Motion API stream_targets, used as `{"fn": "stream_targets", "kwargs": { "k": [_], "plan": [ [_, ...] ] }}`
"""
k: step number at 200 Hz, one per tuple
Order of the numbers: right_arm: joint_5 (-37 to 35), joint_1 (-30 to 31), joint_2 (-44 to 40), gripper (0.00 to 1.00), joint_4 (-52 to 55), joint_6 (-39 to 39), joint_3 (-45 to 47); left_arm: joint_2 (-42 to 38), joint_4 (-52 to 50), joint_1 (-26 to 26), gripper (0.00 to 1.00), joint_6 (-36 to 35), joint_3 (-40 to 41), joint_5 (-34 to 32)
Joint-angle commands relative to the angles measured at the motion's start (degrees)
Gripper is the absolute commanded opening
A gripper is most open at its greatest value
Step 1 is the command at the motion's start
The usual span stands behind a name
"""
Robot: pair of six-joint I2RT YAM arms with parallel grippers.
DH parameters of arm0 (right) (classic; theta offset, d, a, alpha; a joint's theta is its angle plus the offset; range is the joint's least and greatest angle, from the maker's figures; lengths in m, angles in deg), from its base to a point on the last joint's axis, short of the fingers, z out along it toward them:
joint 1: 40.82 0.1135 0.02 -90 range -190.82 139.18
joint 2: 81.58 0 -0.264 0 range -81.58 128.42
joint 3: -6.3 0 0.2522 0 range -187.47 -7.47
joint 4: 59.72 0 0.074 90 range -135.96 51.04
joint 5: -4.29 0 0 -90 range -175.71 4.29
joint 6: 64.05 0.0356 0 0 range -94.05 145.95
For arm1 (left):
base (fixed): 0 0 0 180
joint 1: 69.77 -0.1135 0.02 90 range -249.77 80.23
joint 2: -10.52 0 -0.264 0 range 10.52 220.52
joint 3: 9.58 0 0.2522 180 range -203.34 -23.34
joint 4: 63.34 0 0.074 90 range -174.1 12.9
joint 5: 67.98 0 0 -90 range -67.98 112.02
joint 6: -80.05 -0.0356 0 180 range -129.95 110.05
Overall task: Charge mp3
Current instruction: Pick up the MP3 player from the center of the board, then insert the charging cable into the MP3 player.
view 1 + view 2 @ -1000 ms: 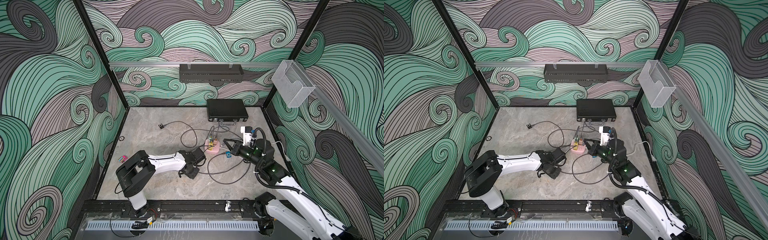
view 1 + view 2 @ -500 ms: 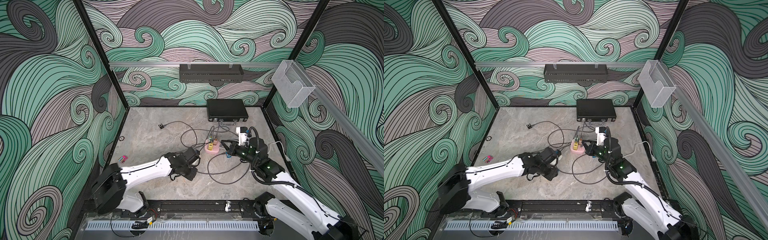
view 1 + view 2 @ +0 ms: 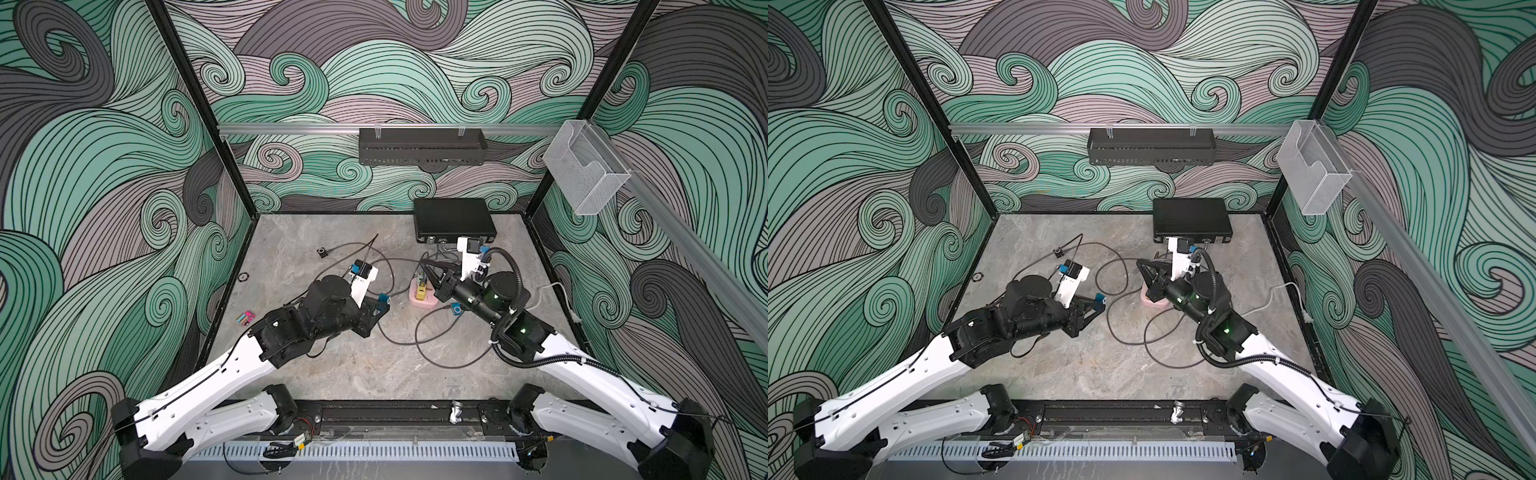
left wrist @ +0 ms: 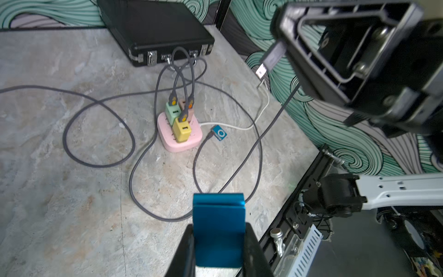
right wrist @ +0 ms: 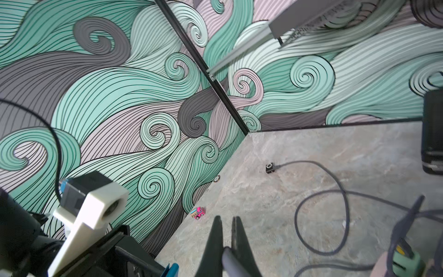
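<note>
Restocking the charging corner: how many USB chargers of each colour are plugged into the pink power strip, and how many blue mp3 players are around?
Green charger: 1
Yellow charger: 1
Pinkish charger: 1
Blue mp3 players: 2, one beside the strip, one in the left gripper
Total: 5

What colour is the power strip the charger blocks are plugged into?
Pink. The power strip shows best in the left wrist view.
</note>
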Motion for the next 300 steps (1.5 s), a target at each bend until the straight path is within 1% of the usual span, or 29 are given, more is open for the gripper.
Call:
{"fn": "stream_targets", "kwargs": {
  "k": [1,21,47,55,72,91,120,146,177,225,253,300],
  "plan": [
    [-1.5,3.0,0.6,0.0,-10.2,-5.0,-1.0,-0.5,2.4,-0.6,0.2,0.9,-2.7,-1.5],
    [-2.0,5.6,1.6,0.0,-15.9,-8.4,0.1,0.3,3.7,-0.6,0.2,3.9,-4.1,-2.9],
    [-4.3,8.2,2.3,0.0,-24.4,-11.5,1.9,1.1,5.2,-0.6,0.2,9.0,-5.9,-7.8],
    [-5.1,9.1,2.8,0.0,-26.2,-13.0,1.8,0.8,7.5,-0.6,0.2,10.8,-5.6,-9.0],
    [-6.6,10.9,4.4,0.0,-29.0,-16.0,1.1,0.3,14.4,-0.6,0.2,13.3,-4.3,-9.3],
    [-8.8,12.4,6.2,0.0,-32.2,-17.5,0.5,1.5,15.6,-0.5,0.2,14.8,-5.8,-10.0],
    [-12.7,13.8,8.8,0.0,-35.4,-18.9,-0.6,2.0,19.0,-0.4,0.2,15.3,-6.1,-9.5],
    [-15.6,14.1,10.3,0.0,-38.5,-17.9,-1.2,2.6,17.9,-0.4,0.19,15.1,-6.5,-9.9],
    [-19.6,14.4,11.4,0.0,-41.8,-18.2,-1.0,2.9,18.7,-0.3,0.19,14.6,-6.5,-8.5],
    [-20.3,14.4,12.6,0.0,-44.7,-18.7,-2.0,3.4,16.9,0.4,0.19,14.8,-7.1,-9.0],
    [-19.6,14.4,13.2,0.0,-43.7,-17.9,-2.3,2.7,17.5,0.6,0.19,14.7,-6.6,-9.8],
    [-20.4,14.8,13.6,0.0,-41.9,-15.4,-1.2,2.8,18.7,0.8,0.19,14.2,-6.8,-10.6]
  ]
}}
